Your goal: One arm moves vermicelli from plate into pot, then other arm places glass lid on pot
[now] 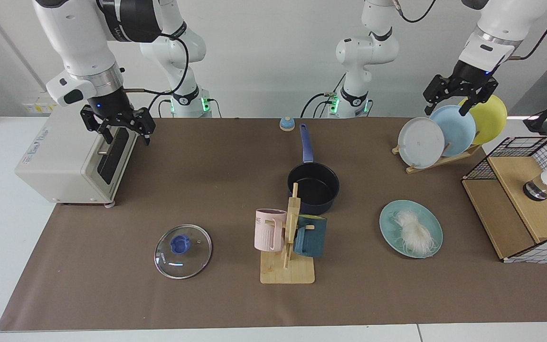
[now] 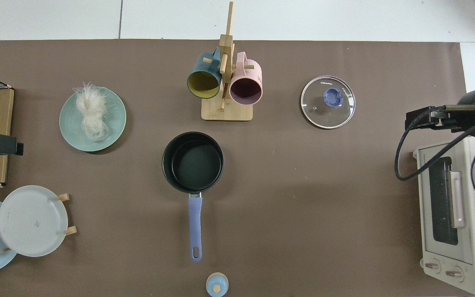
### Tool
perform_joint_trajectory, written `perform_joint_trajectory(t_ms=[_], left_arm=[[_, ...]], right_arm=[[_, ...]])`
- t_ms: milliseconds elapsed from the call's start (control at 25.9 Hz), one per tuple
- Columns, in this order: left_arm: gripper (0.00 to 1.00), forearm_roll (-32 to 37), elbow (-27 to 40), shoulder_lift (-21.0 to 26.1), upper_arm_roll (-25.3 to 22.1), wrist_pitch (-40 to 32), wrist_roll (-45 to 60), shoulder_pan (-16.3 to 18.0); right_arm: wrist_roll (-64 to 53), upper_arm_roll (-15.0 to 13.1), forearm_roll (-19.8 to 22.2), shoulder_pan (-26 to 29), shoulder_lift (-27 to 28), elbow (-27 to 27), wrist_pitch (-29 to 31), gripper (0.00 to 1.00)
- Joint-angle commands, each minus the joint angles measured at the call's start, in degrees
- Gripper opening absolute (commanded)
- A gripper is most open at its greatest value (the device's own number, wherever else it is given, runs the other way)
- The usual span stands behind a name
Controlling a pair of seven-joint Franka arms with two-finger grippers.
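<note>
— How open is the pot [image 2: 193,162]?

— From above, fully. Its handle [image 2: 195,227] runs toward the robots' edge of the table [image 1: 207,156]; the wooden mug rack [image 1: 288,247] with a pink mug [image 1: 269,230] and a dark blue mug [image 1: 310,236] stands just beside its far rim.

— And the plate [image 2: 116,123] with the vermicelli [image 2: 92,110]?

— Bare cloth all round it. A crate [image 1: 520,209] sits toward the table's end, the dish rack [image 1: 439,159] nearer the robots.

— The glass lid [image 2: 328,102]?

— It lies flat, clear of everything, with the toaster oven [image 2: 452,214] well apart at that end.
</note>
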State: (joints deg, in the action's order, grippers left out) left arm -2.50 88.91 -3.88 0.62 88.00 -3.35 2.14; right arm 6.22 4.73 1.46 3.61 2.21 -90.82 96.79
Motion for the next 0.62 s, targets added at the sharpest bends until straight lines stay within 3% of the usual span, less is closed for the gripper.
perform_joint_trajectory(t_ms=[0, 579], left_arm=[[1.0, 0.8, 1.2, -1.2, 0.2, -0.8, 0.1, 0.3], [1.0, 0.8, 1.2, -1.2, 0.0, -1.5, -4.6, 0.4]], right_arm=[[1.1, 1.2, 0.5, 1.2, -0.4, -0.8, 1.0, 1.0], [1.1, 1.2, 0.5, 1.2, -0.4, -0.8, 1.0, 1.0]])
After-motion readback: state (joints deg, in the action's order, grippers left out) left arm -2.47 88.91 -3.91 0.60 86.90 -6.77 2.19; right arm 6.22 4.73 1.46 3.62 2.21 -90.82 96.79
